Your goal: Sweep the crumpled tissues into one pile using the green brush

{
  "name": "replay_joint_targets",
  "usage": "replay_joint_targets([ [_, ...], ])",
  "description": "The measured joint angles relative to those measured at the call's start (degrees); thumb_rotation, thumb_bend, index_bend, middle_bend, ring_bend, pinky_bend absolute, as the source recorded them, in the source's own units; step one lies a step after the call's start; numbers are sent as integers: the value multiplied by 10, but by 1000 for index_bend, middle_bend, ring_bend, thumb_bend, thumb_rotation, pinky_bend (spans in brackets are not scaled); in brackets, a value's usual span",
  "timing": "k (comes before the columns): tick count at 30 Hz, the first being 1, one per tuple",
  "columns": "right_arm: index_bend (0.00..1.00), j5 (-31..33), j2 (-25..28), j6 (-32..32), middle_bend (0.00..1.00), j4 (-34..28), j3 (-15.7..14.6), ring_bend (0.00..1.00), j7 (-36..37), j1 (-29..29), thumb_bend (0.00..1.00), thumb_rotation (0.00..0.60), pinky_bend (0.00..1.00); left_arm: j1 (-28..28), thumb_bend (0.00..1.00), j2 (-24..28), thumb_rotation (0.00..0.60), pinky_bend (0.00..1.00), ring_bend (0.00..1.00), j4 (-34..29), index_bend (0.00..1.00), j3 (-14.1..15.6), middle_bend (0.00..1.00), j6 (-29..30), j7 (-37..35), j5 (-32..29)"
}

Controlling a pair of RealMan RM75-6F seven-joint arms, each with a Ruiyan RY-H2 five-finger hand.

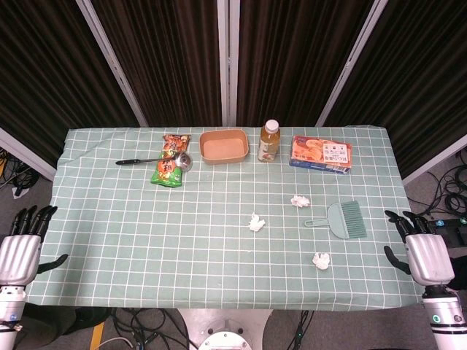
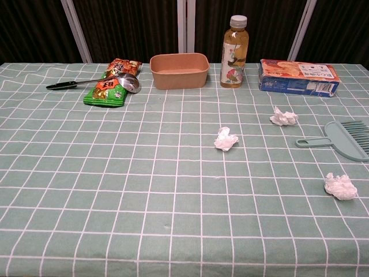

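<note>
The green brush [image 1: 343, 221] [image 2: 343, 139] lies flat on the checked cloth at the right, its handle pointing left. Three crumpled tissues lie apart: one [image 1: 256, 222] [image 2: 226, 139] near the middle, one [image 1: 300, 201] [image 2: 283, 117] just above the brush handle, and one [image 1: 321, 260] [image 2: 340, 186] below the brush. My right hand [image 1: 422, 250] hangs open off the table's right edge, clear of the brush. Off the left edge my left hand [image 1: 23, 244] is open too, holding nothing. Neither hand shows in the chest view.
Along the far side stand a brown bowl [image 1: 223, 146] [image 2: 179, 70], a drink bottle [image 1: 269, 141] [image 2: 234, 52], a blue-and-orange box [image 1: 320, 154] [image 2: 297, 77], and a snack packet [image 1: 171, 169] [image 2: 113, 81] with a ladle [image 1: 157, 160] [image 2: 98, 83] lying across it.
</note>
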Motion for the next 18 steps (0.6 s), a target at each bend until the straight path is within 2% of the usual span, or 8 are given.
replay_joint_targets([
  [12, 173, -16, 0, 5, 303, 5, -6, 135, 19, 1, 238, 600, 189, 3, 9, -1, 600, 18, 0, -3, 74, -1, 88, 11, 5, 7],
  [18, 204, -22, -12, -41, 308, 11, -3, 135, 26, 34, 245, 600, 189, 1, 9, -1, 600, 18, 0, -3, 74, -1, 88, 11, 3, 12],
])
